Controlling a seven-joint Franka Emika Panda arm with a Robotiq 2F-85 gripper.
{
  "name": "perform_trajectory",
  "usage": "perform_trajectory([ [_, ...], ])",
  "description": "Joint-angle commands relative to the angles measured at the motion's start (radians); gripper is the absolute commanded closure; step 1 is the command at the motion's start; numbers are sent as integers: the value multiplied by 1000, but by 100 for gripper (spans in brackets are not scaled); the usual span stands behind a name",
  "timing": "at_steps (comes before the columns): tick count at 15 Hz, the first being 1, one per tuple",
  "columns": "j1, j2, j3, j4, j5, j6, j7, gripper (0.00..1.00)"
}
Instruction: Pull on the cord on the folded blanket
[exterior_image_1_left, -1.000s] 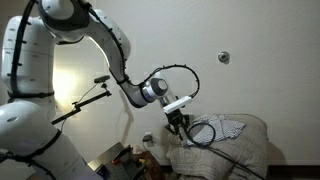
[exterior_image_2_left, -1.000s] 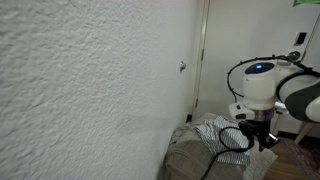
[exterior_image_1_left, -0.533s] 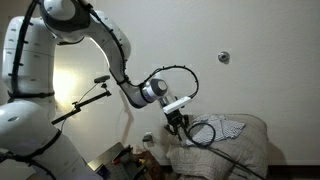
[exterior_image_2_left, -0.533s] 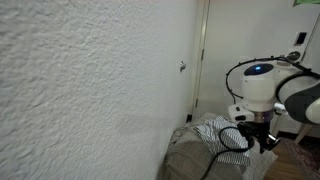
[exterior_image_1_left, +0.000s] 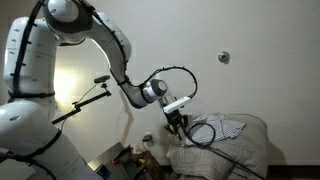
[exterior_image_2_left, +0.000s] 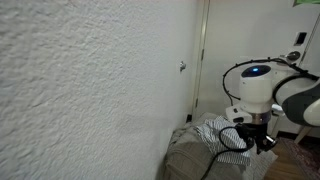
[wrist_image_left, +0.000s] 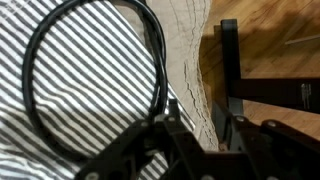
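Note:
The folded blanket (exterior_image_1_left: 245, 150) is a bulky off-white pile against the wall, with a striped patch on top; it shows in both exterior views (exterior_image_2_left: 190, 155) and fills the left of the wrist view (wrist_image_left: 185, 40). The cord (exterior_image_1_left: 205, 133) lies on it as a black oval loop (exterior_image_2_left: 232, 140), and one end trails down the blanket's front. In the wrist view the loop (wrist_image_left: 30, 80) lies on the stripes and runs down to my left finger. My gripper (exterior_image_1_left: 178, 124) (exterior_image_2_left: 258, 143) hangs over the blanket's edge. Its fingers (wrist_image_left: 203, 125) are apart, with only fabric between them.
A small round fitting (exterior_image_1_left: 224, 57) sits on the wall above the blanket. A black stand (exterior_image_1_left: 85, 100) leans by the lit corner. A door (exterior_image_2_left: 200, 60) stands behind the blanket. Wooden floor (wrist_image_left: 275, 40) and a black frame (wrist_image_left: 230, 60) lie beside the blanket's edge.
The arm has shifted very slightly; the cord and blanket look unchanged.

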Motion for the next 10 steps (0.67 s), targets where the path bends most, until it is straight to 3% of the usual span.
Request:
perform_trajectory([
  [1, 16, 3, -3, 23, 1, -18, -8, 72],
  [5, 26, 14, 4, 42, 2, -16, -12, 58],
  [10, 36, 44, 15, 72, 3, -11, -18, 59],
])
